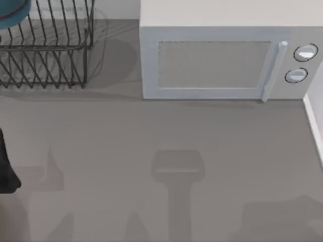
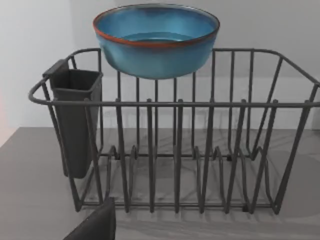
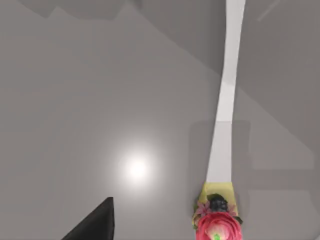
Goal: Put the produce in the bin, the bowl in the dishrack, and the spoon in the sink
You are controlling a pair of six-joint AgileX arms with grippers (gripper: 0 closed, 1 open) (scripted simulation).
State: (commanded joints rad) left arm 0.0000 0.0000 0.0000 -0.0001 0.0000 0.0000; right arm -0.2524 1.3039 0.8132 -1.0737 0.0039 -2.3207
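A white microwave [image 1: 222,55] stands at the back of the desk [image 1: 151,151], right of the dishrack [image 1: 45,50] in the back left corner. The bowl [image 2: 156,40] sits at the rack's far rim, above the bars, beside a dark cutlery holder [image 2: 75,120]. I cannot tell how my left pincer [image 2: 95,225] or right pincer [image 3: 95,222] stands

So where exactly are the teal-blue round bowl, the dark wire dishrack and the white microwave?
Teal-blue round bowl [image 2: 156,57]: left wrist view, on its outer wall.
Dark wire dishrack [image 2: 175,103]: left wrist view, on its front top rail.
White microwave [image 1: 214,64]: top view, on its door window.
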